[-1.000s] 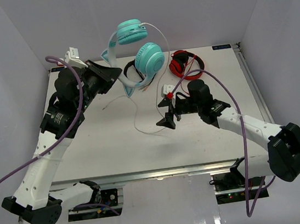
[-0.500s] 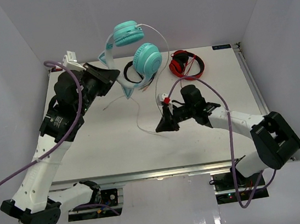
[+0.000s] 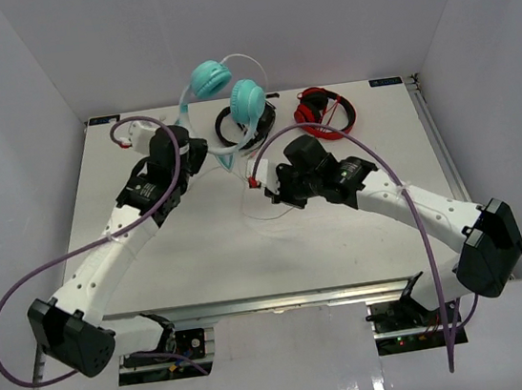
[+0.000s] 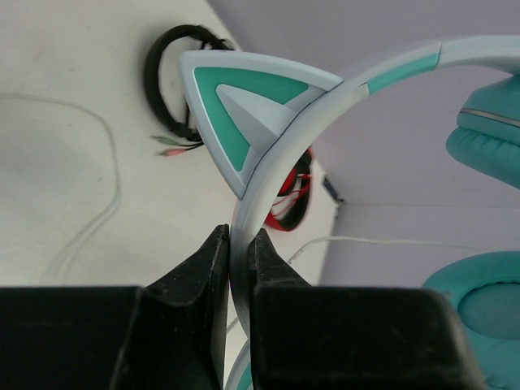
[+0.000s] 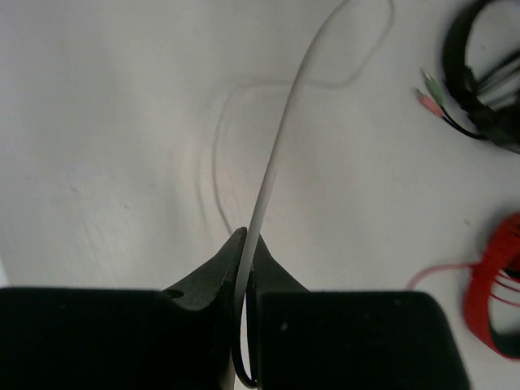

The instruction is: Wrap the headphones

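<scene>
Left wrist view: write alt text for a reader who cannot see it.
Black jaws of the left gripper pinch the pale headband of teal cat-eared over-ear headphones, held above a white table. On the table behind lie black wired headphones and red headphones.

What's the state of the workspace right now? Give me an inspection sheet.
Surface: white table, no marks seen.
Job's things: teal headphones held up off the table at the back; white cable trails down to the surface.
Clutter: black headphones and red headphones lie at the back.
Grippers: left gripper shut on the headband; right gripper shut on the white cable.
Cables: purple cables loop off both arms.
Surroundings: white walls; metal rail and black equipment with wiring at the front edge.
</scene>
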Robot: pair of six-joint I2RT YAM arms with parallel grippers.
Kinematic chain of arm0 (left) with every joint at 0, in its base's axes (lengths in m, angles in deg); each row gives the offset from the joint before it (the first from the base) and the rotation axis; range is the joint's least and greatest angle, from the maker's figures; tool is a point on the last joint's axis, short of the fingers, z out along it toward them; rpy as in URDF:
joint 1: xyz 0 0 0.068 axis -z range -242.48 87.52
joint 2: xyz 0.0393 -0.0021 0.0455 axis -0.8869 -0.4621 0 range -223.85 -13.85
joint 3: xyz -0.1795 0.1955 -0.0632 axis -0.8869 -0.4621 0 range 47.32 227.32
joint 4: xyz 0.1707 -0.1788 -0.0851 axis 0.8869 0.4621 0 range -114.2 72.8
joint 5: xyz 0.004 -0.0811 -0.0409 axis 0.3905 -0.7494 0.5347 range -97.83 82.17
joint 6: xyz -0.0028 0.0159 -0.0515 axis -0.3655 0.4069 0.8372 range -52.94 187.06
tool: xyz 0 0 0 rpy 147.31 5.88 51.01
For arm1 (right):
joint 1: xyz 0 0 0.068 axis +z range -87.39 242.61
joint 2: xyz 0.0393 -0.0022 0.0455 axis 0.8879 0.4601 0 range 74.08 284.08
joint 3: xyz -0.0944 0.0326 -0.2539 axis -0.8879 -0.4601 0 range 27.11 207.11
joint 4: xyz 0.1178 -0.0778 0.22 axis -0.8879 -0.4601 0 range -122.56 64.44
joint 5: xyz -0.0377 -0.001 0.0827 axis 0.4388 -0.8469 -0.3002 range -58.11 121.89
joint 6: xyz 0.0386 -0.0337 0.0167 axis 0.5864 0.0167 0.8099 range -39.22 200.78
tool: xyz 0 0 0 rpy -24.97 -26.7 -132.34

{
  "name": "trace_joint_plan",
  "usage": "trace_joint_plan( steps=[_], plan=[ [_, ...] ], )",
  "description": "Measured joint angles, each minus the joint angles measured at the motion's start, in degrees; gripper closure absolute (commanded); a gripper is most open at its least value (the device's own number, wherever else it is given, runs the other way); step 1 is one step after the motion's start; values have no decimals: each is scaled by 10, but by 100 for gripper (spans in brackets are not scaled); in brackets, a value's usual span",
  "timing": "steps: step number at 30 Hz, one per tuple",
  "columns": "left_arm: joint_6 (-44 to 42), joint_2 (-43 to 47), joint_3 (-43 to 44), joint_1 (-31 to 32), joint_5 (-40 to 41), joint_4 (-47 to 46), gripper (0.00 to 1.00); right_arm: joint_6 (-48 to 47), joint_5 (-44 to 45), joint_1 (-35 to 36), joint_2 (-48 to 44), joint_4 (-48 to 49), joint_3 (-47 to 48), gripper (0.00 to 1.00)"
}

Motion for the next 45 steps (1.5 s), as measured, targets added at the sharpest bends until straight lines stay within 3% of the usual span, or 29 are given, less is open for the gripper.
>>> trace_joint_plan(
  steps=[6, 11, 22, 28, 32, 38, 45],
  plan=[
    [-113, -94, -17, 0, 16, 2, 100, -116, 201, 21, -81, -65, -17, 92],
    [-218, -138, -45, -1, -39, -7, 100, -168, 256, 19, -135, -83, 20, 92],
    [-357, -163, -95, 7, -240, -55, 100, -185, 162, 7, -124, -114, 55, 92],
    [-432, -114, -126, 9, -320, -92, 100, -178, 85, -87, -120, -111, 55, 92],
    [-476, -63, -151, 11, -312, -90, 100, -177, 16, -135, -121, -122, 56, 92],
    [-538, -39, -153, 12, -243, -78, 100, -183, -89, -139, -130, -181, 68, 92],
    [-578, -31, -160, 10, -228, -68, 100, -160, -108, -139, -151, -168, 73, 92]
  ],
)
